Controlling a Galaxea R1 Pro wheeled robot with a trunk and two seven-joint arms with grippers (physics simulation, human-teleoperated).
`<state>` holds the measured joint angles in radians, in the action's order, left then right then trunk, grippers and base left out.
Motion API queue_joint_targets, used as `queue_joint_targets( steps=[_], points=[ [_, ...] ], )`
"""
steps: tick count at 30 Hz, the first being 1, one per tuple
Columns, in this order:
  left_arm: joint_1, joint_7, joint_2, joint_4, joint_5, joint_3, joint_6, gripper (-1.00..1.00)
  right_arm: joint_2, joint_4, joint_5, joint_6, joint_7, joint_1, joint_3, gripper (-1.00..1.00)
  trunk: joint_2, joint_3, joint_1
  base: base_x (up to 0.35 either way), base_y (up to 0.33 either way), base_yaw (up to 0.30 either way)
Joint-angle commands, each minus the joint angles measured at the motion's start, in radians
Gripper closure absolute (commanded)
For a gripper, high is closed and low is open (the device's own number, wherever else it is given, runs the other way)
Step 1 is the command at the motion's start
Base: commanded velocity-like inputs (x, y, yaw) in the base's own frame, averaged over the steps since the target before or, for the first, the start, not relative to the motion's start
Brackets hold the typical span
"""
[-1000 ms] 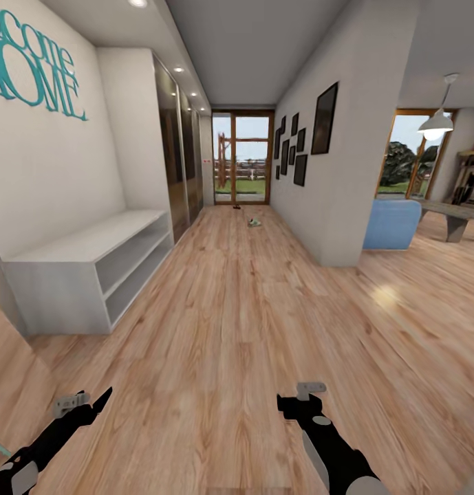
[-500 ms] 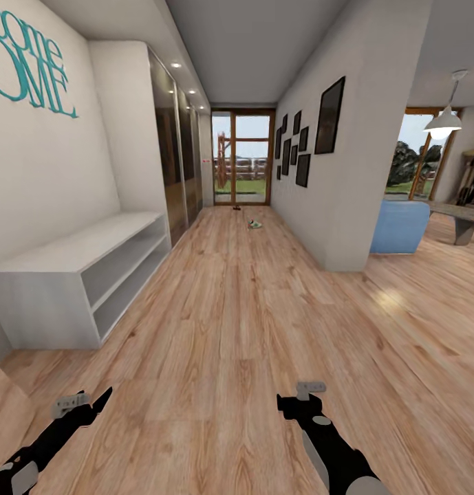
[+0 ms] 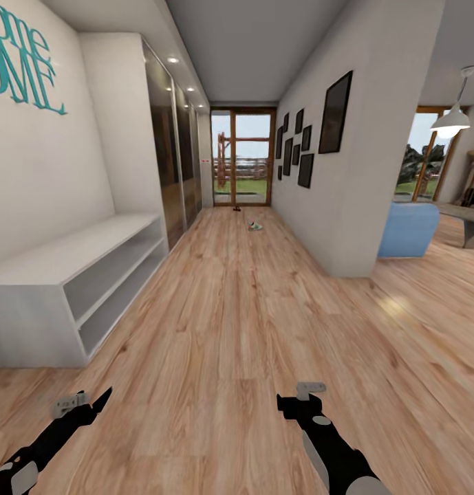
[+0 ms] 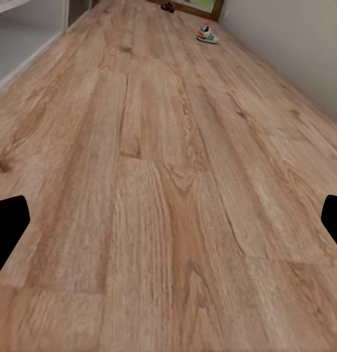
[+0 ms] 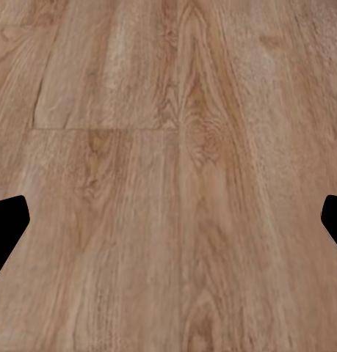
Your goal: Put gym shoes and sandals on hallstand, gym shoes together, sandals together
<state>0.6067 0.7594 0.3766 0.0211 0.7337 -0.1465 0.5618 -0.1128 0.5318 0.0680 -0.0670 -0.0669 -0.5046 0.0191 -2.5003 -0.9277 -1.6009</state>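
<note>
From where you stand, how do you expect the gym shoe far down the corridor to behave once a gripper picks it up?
The gym shoe looks small and low on the corridor floor, so it is probably light and unlikely to roll. Its pale upper may flex under a pinch; detail is too small to judge further.

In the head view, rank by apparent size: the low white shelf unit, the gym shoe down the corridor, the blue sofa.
1. Low white shelf unit, though nearness inflates it.
2. Blue sofa, partly hidden by the wall.
3. Gym shoe, tiny because it is far off.
</note>
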Motion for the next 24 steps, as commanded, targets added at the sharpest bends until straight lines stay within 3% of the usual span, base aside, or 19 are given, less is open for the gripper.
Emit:
queue_joint_targets(
  steps=[1,24],
  points=[
    [0.001,0.003,0.0,-0.001,0.009,-0.008,0.004,-1.0,-0.001,0.002,0.007,-0.007,-0.002,0.0,0.002,-1.0,0.0,-0.001,0.0,0.347,0.0,0.0],
    [0.001,0.003,0.001,-0.001,0.009,-0.008,0.004,-1.0,-0.001,0.002,0.007,-0.007,-0.002,0.0,0.001,-1.0,0.0,-0.001,0.0,0.347,0.0,0.0]
  ],
)
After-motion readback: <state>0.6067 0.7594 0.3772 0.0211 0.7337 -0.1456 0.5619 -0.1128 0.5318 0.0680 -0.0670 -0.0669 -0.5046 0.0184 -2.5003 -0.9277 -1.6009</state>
